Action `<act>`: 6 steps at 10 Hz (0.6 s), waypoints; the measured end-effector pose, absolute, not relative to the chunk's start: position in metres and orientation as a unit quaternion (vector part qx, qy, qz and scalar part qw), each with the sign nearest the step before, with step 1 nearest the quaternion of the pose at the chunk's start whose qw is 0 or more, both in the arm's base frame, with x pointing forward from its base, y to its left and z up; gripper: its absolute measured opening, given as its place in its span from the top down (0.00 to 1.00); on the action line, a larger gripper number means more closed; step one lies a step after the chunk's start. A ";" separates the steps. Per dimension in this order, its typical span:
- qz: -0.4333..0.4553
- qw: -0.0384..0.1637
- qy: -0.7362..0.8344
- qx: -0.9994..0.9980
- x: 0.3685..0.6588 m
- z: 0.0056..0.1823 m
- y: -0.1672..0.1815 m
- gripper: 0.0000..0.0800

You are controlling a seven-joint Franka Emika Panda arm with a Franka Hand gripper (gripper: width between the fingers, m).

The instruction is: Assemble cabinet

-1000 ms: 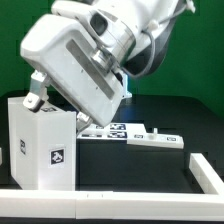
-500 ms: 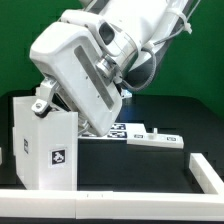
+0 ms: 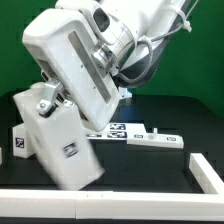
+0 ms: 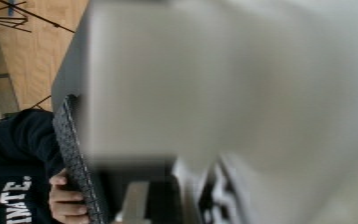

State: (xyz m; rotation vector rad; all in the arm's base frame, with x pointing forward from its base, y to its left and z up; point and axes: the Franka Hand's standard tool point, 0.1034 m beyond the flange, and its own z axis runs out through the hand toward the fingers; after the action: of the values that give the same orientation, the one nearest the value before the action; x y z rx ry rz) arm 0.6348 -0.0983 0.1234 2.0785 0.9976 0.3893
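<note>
The white cabinet [image 3: 62, 150] stands tilted on the black table at the exterior view's left, its top leaning toward the left, with a small square tag on its front face. My gripper [image 3: 44, 103] sits at the cabinet's top edge and is closing on it, with the large white wrist housing above. In the wrist view a blurred white surface of the cabinet [image 4: 229, 90] fills most of the picture and the fingertips cannot be made out.
The marker board [image 3: 150, 136] lies flat behind and to the right of the cabinet. A white rail [image 3: 120, 205] runs along the table's front, and another white rail [image 3: 206, 170] is at the right. A person in a dark shirt [image 4: 16, 160] shows in the wrist view.
The cabinet stood upright and is now tipped over at an angle, its lower end swung toward the exterior view's right. The wrist has turned only a little.
</note>
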 end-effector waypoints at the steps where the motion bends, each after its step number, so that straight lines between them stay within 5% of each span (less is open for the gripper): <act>1: 0.153 0.391 0.393 0.818 0.635 0.123 -0.098 0.96; 3: 0.151 0.390 0.393 0.819 0.634 0.122 -0.097 0.96; 6: 0.131 0.337 0.315 0.878 0.626 0.134 -0.087 0.96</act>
State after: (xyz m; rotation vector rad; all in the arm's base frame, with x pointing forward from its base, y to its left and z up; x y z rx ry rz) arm 0.6255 -0.0868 0.1344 2.2877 0.8217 0.3417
